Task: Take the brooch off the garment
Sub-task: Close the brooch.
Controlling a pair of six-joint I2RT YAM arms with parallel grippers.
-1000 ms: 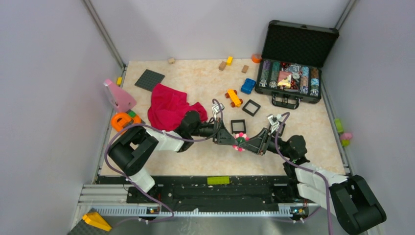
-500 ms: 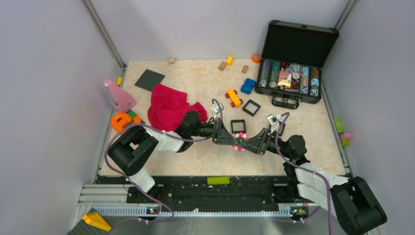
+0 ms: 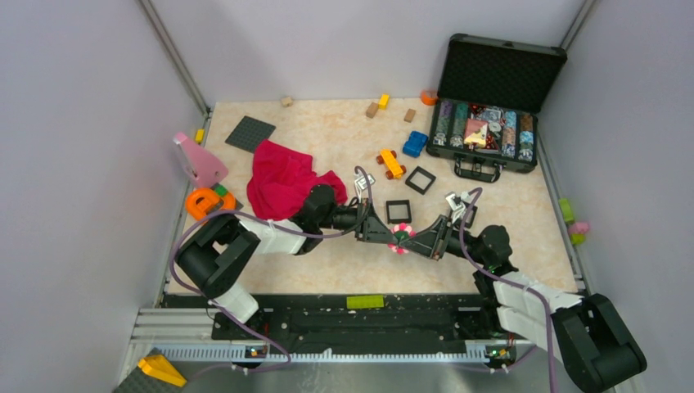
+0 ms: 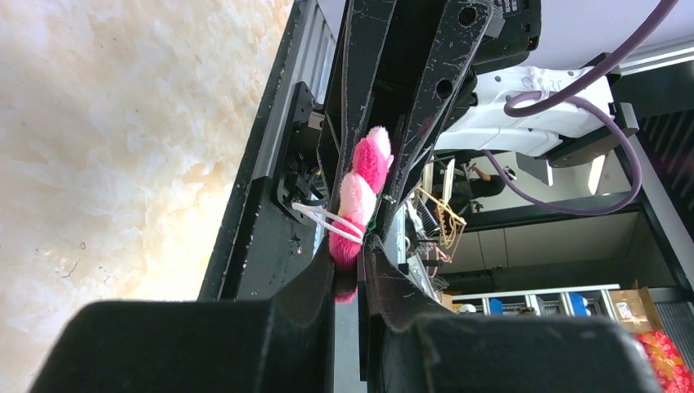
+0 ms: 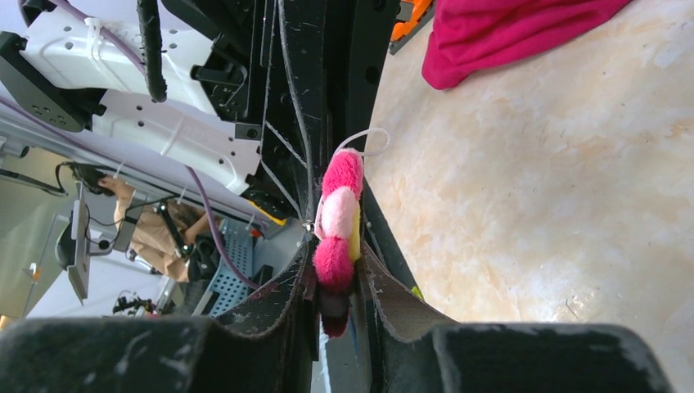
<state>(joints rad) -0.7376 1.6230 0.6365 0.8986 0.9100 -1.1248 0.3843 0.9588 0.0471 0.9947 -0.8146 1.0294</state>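
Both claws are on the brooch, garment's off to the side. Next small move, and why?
Probably open the left claw and leave the brooch with the right claw. Each wrist view shows it pinched in that claw, and it sits apart from the red garment, so it's already off; one grip has to release before it can be set down.

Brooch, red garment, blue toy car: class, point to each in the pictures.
brooch (image 4: 353,199), left wrist view, pale middle petal
garment (image 3: 282,182), top view, cloth's middle
blue toy car (image 3: 415,144), top view, its roof
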